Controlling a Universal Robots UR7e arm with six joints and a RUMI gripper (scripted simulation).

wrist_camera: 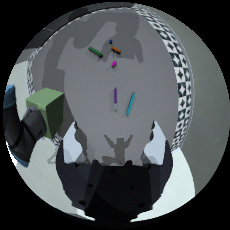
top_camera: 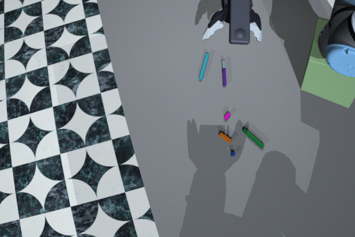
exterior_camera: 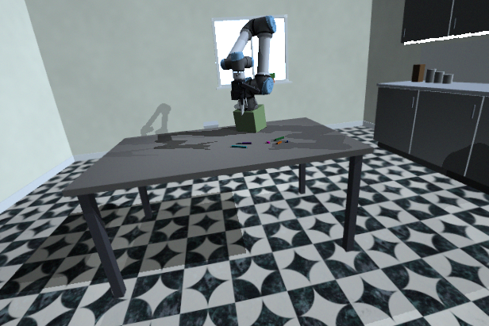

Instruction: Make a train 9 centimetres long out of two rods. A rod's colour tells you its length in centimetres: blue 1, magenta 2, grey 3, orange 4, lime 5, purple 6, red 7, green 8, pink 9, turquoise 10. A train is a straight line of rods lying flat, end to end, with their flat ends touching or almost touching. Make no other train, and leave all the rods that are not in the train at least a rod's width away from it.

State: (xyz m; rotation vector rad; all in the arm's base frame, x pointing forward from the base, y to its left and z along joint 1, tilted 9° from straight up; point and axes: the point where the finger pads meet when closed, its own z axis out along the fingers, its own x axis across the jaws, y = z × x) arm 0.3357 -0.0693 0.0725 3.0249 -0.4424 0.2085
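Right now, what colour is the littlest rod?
Blue, clearest in the top view.

Pale green walls [exterior_camera: 119, 39] are enclosing a room where a checkered floor [exterior_camera: 278, 269] is spreading beneath the grey surface [exterior_camera: 159, 166]; a bright window [exterior_camera: 279, 51] is glowing, and dark cabinets [exterior_camera: 437, 126] are lining the right wall.

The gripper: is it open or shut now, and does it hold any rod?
Open and empty. In the top view the gripper has its white fingertips spread wide above the table, with no rod between them.
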